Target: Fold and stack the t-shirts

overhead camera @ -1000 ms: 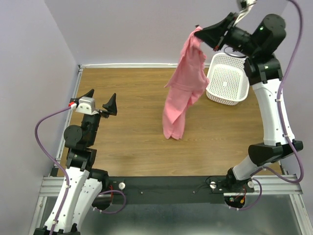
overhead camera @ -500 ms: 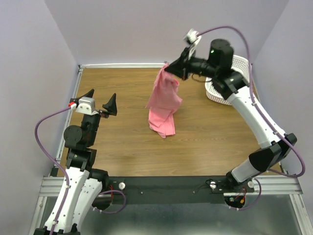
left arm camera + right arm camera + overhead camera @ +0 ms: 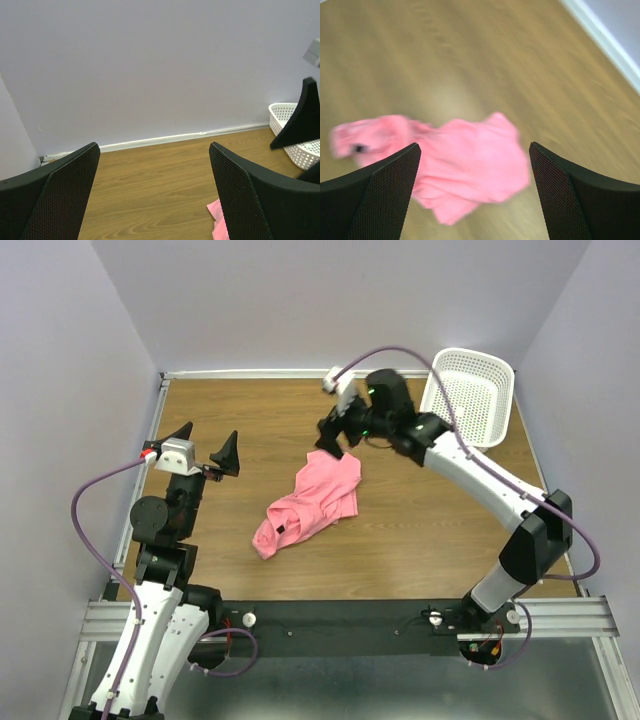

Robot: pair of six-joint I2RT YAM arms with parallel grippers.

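Observation:
A salmon-pink t-shirt [image 3: 308, 502] lies crumpled on the wooden table, with its small dark neck label near the left end. My right gripper [image 3: 333, 443] hangs open well above the shirt's far right corner and holds nothing. In the right wrist view the blurred t-shirt [image 3: 455, 160] lies below and between the spread fingers of the right gripper [image 3: 474, 147]. My left gripper [image 3: 208, 432] stands open and raised at the left, well away from the cloth. In the left wrist view, only a pink corner of the t-shirt [image 3: 217, 219] shows beside the right finger of the left gripper [image 3: 155, 150].
A white mesh basket [image 3: 478, 353] stands tilted at the back right corner; the same basket [image 3: 287, 131] appears at the right of the left wrist view. Lavender walls close the table [image 3: 430, 530] at the back and sides. The right arm reaches across the middle.
The right arm swung left and down from the basket with the hanging t-shirt. Its jaws then opened and the shirt dropped in a heap on the table. The left arm stayed still.

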